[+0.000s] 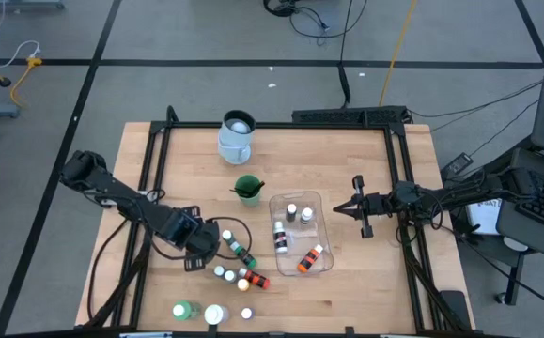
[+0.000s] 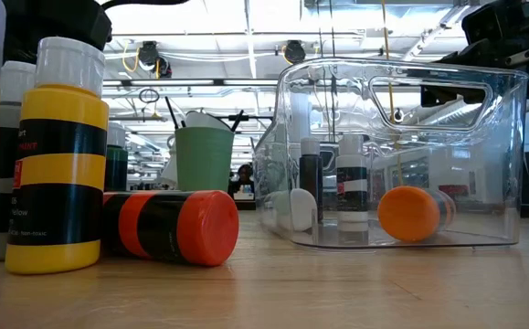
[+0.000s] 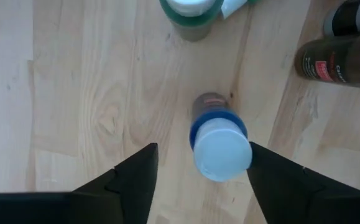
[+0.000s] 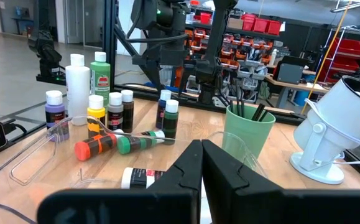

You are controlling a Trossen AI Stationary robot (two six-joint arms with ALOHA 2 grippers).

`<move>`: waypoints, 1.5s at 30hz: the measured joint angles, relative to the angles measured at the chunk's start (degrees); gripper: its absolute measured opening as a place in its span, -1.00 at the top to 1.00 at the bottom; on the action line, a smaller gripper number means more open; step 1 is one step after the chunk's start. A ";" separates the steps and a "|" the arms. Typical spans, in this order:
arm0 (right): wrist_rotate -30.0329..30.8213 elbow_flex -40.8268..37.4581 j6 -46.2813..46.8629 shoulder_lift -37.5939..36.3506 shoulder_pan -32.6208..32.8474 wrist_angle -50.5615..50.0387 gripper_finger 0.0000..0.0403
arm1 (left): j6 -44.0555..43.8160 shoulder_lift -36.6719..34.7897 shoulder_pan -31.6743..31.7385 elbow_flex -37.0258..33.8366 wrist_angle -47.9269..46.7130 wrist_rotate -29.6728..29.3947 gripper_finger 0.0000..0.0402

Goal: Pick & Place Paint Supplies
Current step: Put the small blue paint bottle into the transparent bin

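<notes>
Between the left fingers (image 3: 141, 177), a small blue bottle (image 3: 220, 146) with a white cap, standing up on the desk (image 1: 365, 300). Fingers apart, one on each side, no touch yet. Bottle a bit nearer one finger than the other, so better to line up first and get it in the middle. Then squeeze slowly on the body under the cap, not on the cap. Lift straight up, no tipping.

Close by, a dark bottle (image 3: 335, 59) and a green-capped one (image 3: 189, 12), both standing. Best not to bump them. Enough bare wood around the blue bottle for both fingers to fit.

All of this on the left half of the desk, toward the edge far from the pale jug (image 1: 237, 136). More little bottles bunched there, plus a big green bottle (image 1: 185, 310) and a white jar (image 1: 215, 314) right by that edge. Careful not to push any off.

Middle of the desk: clear tub (image 1: 320, 199) with a few bottles already inside, open on top. Green cup (image 1: 247, 188) with brushes just beside it. Go high over the bunch, then down into the tub.

Right fingers (image 4: 201, 168) pressed together, holding nothing, waiting beside the tub toward the right edge. Keep clear of them.
</notes>
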 joint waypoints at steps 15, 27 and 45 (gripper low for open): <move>0.00 0.00 -0.04 0.00 0.01 -0.02 0.98 | 1.35 -0.13 1.64 0.11 -0.03 2.65 0.54; 0.00 0.02 -0.15 0.02 0.00 -0.04 0.98 | 0.64 -0.02 1.76 16.38 -16.56 1.97 0.54; 0.02 0.00 -0.15 0.00 -0.01 -0.30 0.98 | 22.58 30.40 12.97 69.28 -20.94 -5.65 0.54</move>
